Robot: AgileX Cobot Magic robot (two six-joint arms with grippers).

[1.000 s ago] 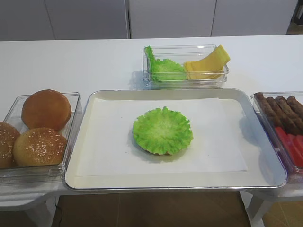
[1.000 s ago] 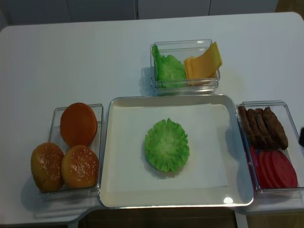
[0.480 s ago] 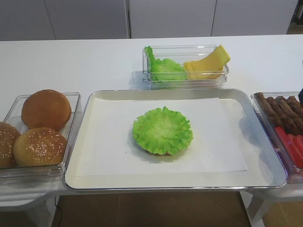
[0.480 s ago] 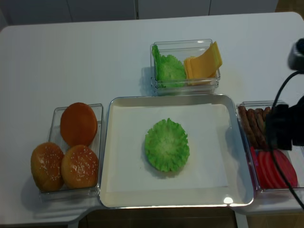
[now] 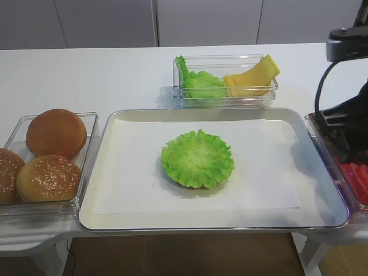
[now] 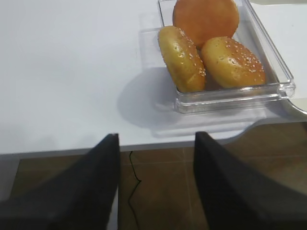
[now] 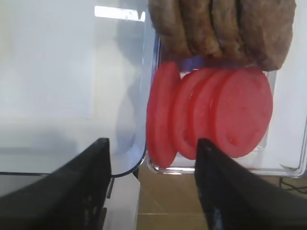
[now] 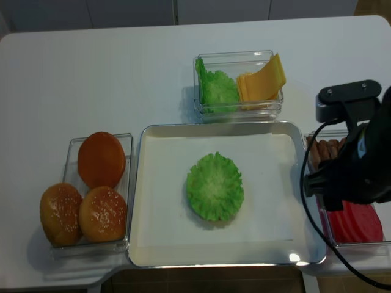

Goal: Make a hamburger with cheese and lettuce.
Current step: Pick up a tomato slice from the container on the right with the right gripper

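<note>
You see the hamburger centred on the paper-lined tray, the lettuce and cheese in the clear container behind it, three buns boxed at left, and the right arm above the box of red slices and patties at right.

Our right arm reaches in from the right edge of both overhead views, its wrist bent downward. Our right gripper shows two dark fingers spread well apart with nothing between them. Our left gripper likewise stands open and empty, seen only by its own wrist camera.
</note>
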